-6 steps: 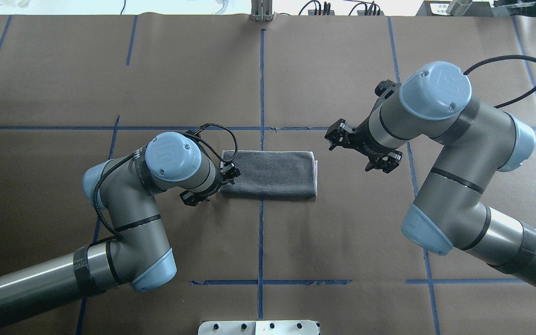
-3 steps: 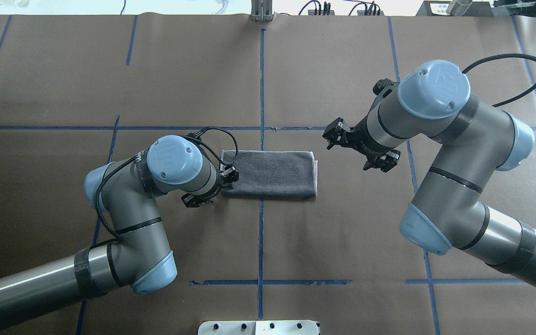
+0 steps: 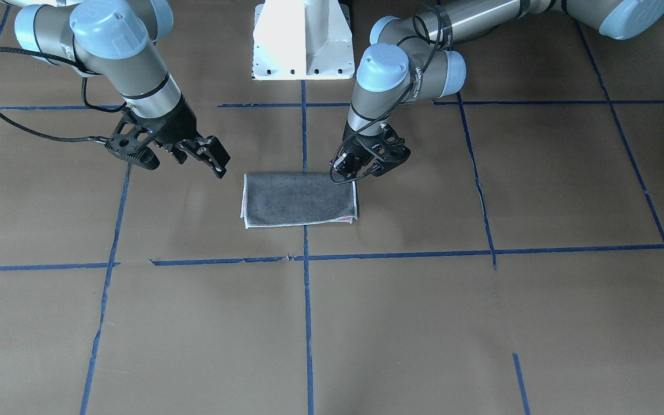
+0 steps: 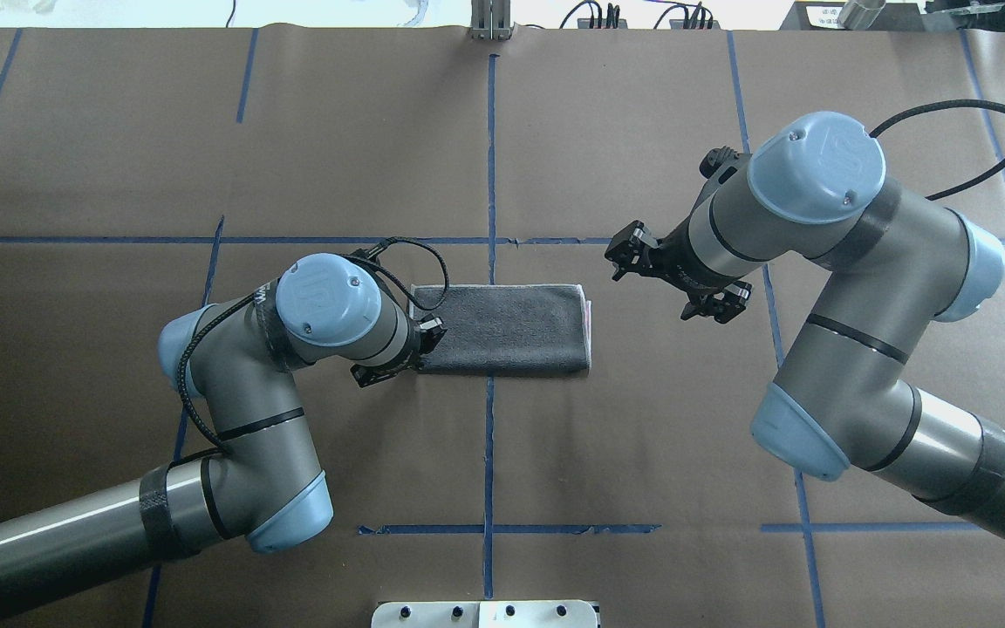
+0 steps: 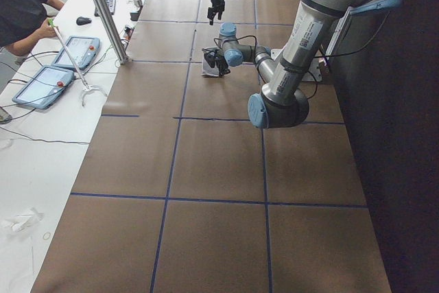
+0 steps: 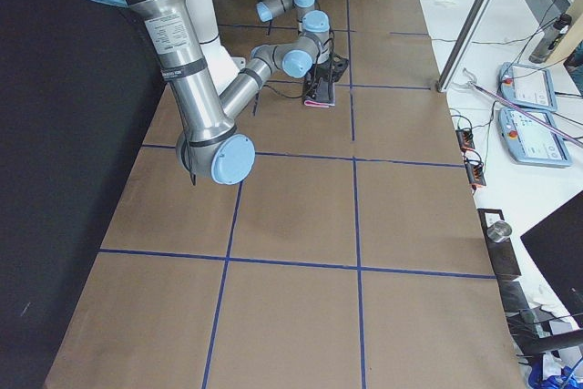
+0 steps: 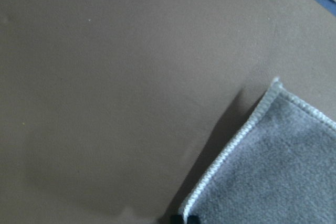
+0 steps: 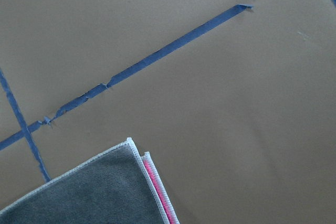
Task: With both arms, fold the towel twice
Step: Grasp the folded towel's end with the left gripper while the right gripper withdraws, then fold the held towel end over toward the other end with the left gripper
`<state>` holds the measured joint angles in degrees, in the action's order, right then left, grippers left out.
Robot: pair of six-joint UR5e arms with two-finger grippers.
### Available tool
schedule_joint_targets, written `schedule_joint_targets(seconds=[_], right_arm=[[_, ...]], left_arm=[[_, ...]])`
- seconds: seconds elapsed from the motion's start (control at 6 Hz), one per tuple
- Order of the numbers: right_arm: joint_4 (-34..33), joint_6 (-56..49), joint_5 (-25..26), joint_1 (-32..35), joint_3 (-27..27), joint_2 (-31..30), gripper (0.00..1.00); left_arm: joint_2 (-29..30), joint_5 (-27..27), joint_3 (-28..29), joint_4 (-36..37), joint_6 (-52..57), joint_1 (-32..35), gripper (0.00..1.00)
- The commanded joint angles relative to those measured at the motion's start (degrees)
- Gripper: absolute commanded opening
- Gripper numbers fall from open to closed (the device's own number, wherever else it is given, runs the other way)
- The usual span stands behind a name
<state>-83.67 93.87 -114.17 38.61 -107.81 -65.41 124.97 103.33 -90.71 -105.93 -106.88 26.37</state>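
The towel lies folded in a flat rectangle at the table's middle, grey face up, with a pink sliver at its right edge. It also shows in the front view. My left gripper is down at the towel's near left corner. In the left wrist view its fingertips show close together on the whitish hem, closing at the towel's edge. My right gripper hangs open and empty above the table, right of the towel. The right wrist view shows the towel's far right corner.
The white pedestal base stands at the near edge in front of the towel. Blue tape lines cross the brown table. In the left side view an operator and tablets are at a side table beyond a metal post.
My left gripper has stayed at the towel's near left corner and narrowed. The towel has shifted slightly to the left. The right arm has hardly moved.
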Motion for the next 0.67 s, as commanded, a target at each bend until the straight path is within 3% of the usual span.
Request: schedule_joint_targets(seconds=[0.0,0.17,0.5], right_arm=[[0.0,0.0,-0.09,0.06,-0.03,-0.16,1.0],[-0.17,-0.09,-0.61,1.11,-0.47,-0.51,1.0],[-0.17,-6.88,-8.13,9.86,-2.22,-5.84,1.0]], left_arm=[[0.18,-0.06,-2.44,2.89,0.0,0.26,0.0],[1.92,-0.06,-4.2,6.23,0.09,0.26,0.0],[6.22,-0.85,-3.43,6.09,1.14,0.44,0.0]])
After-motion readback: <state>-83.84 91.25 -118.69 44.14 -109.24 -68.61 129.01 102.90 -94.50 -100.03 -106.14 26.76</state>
